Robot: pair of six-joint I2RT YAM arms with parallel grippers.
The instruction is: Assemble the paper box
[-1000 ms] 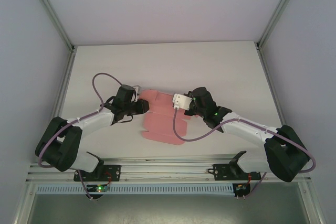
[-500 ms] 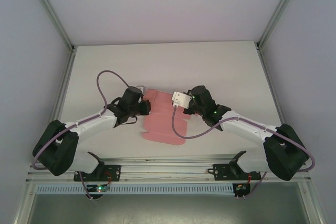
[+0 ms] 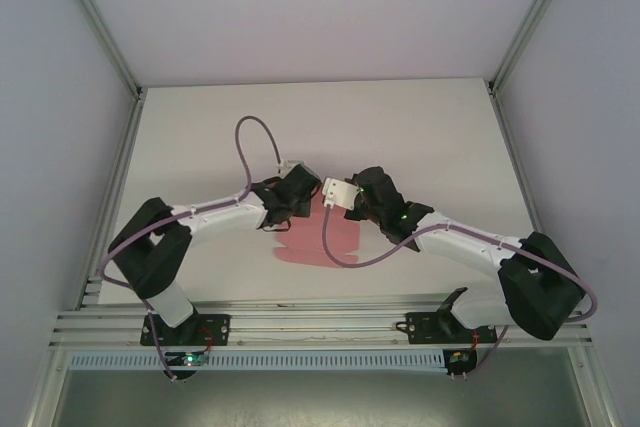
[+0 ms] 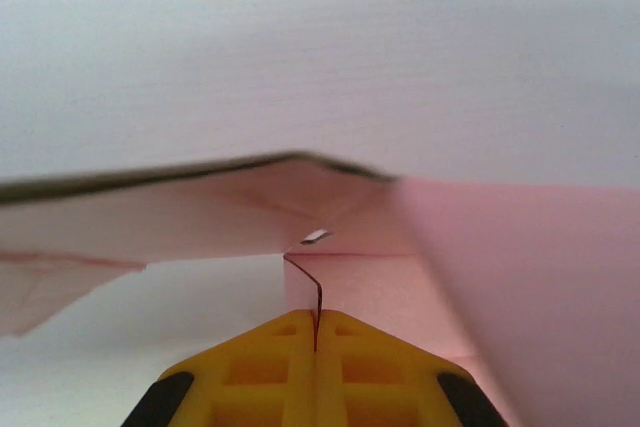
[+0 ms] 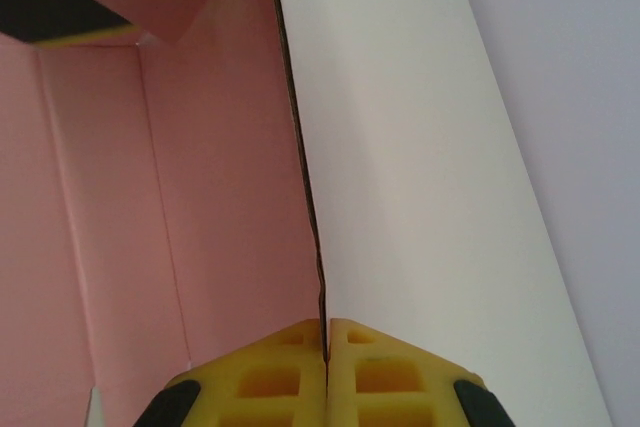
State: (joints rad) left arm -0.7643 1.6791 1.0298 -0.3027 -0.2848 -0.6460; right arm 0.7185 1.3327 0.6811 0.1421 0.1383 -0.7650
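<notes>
Left pincer [image 4: 315,332]: pads clenched on a thin card edge of the paper box [image 3: 322,240], with the pinched panel rising ahead of it and a pink flap folding across above. In the top view this arm reaches in from the left to the middle of the bench [image 3: 420,127]. The pink card lies partly under and just nearward of both wrists, the visible part running from the pincers toward the arm bases. Right pincer [image 5: 326,347]: also clenched on card, which stands edge-on straight out from its tips, pink face to its left, pale surface to its right. The two pincers sit close together at the far end of the card, nearly facing each other, so neither is clearly nearer. Judgement: the next fold turns on the crease between the two grips.
</notes>
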